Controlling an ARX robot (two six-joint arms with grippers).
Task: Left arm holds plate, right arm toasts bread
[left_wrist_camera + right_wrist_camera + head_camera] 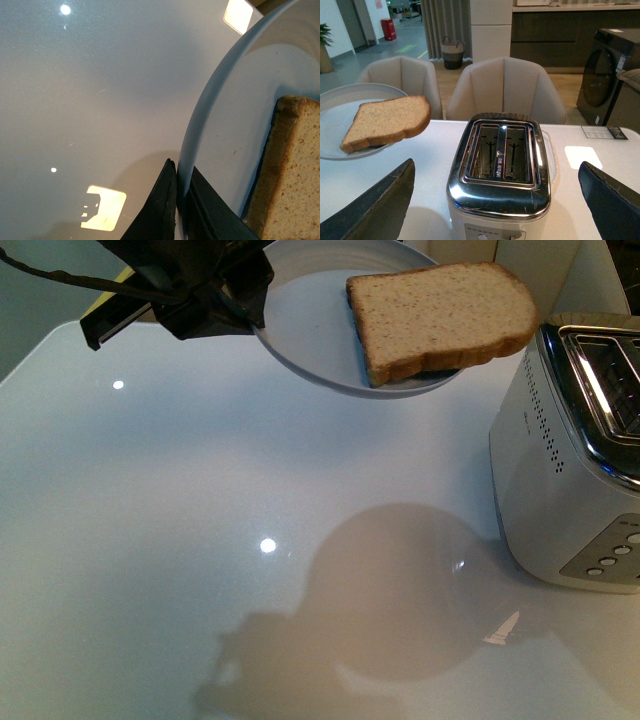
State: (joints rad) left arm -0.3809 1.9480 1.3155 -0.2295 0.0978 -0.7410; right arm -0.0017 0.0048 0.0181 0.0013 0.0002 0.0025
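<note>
A pale grey-blue plate [310, 320] hangs in the air above the table, tilted. My left gripper [181, 200] is shut on its rim, one black finger on each side. The bread [440, 315] lies on the plate and sticks out over its edge towards the toaster [570, 460]. The plate [340, 105] and bread [387, 122] also show in the right wrist view. There my right gripper [497, 210] is open, its two fingers [375, 210] spread wide either side of the toaster [500, 175], whose two slots are empty.
The white glossy table [200, 540] carries the plate's shadow. The toaster stands at its right edge. Beyond the table, two beige chairs [505, 90] and a dark appliance [610, 75] stand in the room.
</note>
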